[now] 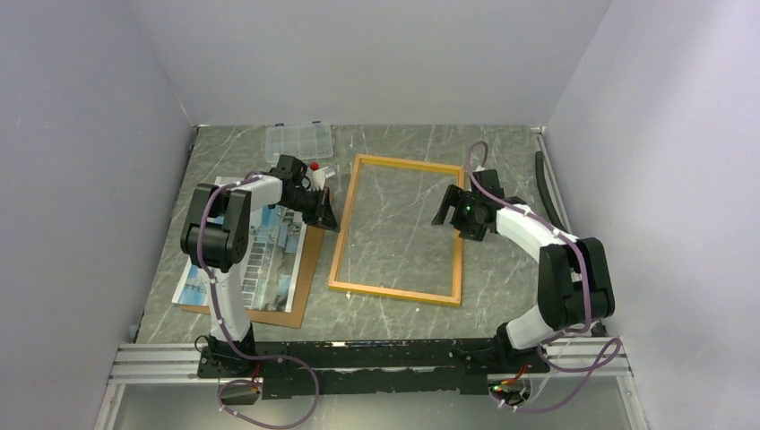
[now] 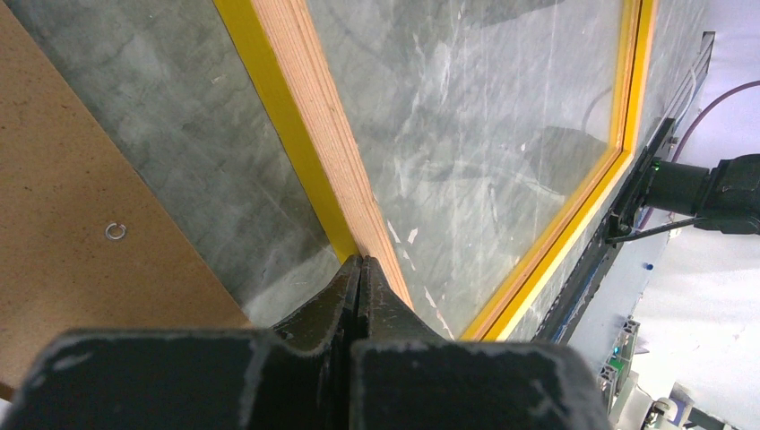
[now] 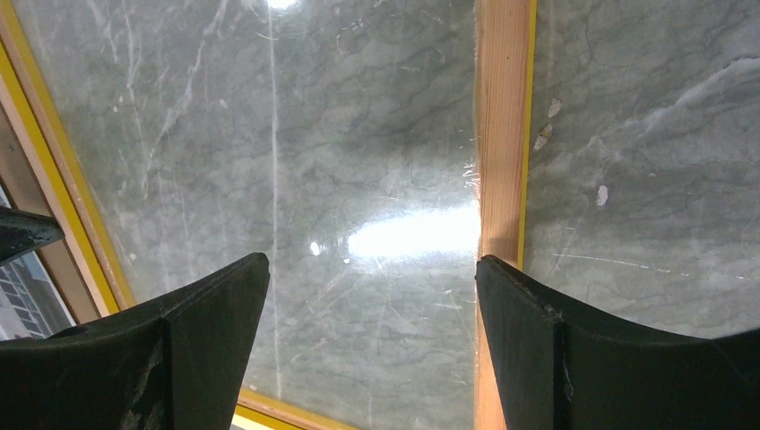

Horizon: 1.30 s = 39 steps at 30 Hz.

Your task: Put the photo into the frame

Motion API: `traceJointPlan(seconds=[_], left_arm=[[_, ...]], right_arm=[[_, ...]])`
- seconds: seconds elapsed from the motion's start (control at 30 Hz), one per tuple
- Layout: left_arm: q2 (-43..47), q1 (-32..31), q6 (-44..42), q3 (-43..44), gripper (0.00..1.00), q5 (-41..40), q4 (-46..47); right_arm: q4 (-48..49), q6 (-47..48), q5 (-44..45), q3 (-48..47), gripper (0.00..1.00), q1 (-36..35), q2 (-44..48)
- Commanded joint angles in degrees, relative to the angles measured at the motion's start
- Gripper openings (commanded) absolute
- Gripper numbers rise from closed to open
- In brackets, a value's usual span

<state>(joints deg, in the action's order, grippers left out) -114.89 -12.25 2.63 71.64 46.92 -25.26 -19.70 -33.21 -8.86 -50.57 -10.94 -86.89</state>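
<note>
Frame (image 1: pixel 394 293) lies flat in the middle of the counter (image 1: pixel 403 143), its long axis running away from the arm bases toward the back wall. Bare wood faces up, with yellow showing only along the rail edges. The glare suggests a clear pane inside. I judge it stiff and fairly light, with a slick, breakable pane, so the rails are the places to take hold.

The photo (image 1: pixel 278 255) lies left of the frame on a brown backing board (image 1: pixel 312 255), partly under the left arm. Its long axis also runs near to far, the near end swung leftward. It looks thin, light and floppy, best lifted by an edge or corner.

The right tool (image 1: pixel 447 208) hangs over the frame's right rail, fingers apart and holding nothing. The left tool (image 1: pixel 330 215) has its fingers together, tips at the left rail's outer edge.
</note>
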Motion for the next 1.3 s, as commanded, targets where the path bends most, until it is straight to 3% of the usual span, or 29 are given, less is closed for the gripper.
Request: traceJointPlan(seconds=[0.0, 0.27, 0.6, 0.83, 0.9, 0.97, 1.03, 1.07, 1.27], left_arm=[[1.8, -0.7, -0.7, -0.7, 0.03, 0.5, -1.4], [1.6, -1.6, 0.6, -2.1, 0.03, 1.1, 0.2], [4.0, -2.4, 2.8, -6.6, 0.03, -0.4, 4.8], [4.7, -2.3, 1.8, -1.6, 0.03, -0.5, -0.3], [6.4, -1.0, 1.0, 1.3, 0.11, -0.8, -3.4], [8.5, 1.6, -0.1, 6.1, 0.27, -0.8, -7.8], [10.8, 4.4, -1.7, 10.7, 0.54, -1.0, -13.5], [11.7, 6.3, -3.8, 13.1, 0.62, -0.9, -16.8], [16.0, 24.0, -14.9, 24.2, 0.78, -6.6, -33.6]], right_arm=[[-0.5, 0.5, 1.7, -2.3, 0.89, 0.3, 2.8], [-3.9, -0.1, 2.7, -4.4, 0.90, 0.6, 4.0], [-1.4, -0.2, 5.4, -2.0, 1.00, 5.2, 2.5], [0.1, -1.8, 5.0, -4.9, 1.00, 3.2, 2.6], [-1.7, -2.1, 7.5, -7.7, 1.00, -1.2, 2.3], [-4.0, -3.1, 9.8, -12.1, 1.00, -6.3, 0.9], [-3.6, -4.9, 10.3, -14.6, 1.00, -11.2, -0.2], [-3.0, -6.2, 10.3, -15.7, 1.00, -13.8, -0.9], [-1.1, -11.1, 9.9, -27.9, 1.00, -29.8, -13.0]])
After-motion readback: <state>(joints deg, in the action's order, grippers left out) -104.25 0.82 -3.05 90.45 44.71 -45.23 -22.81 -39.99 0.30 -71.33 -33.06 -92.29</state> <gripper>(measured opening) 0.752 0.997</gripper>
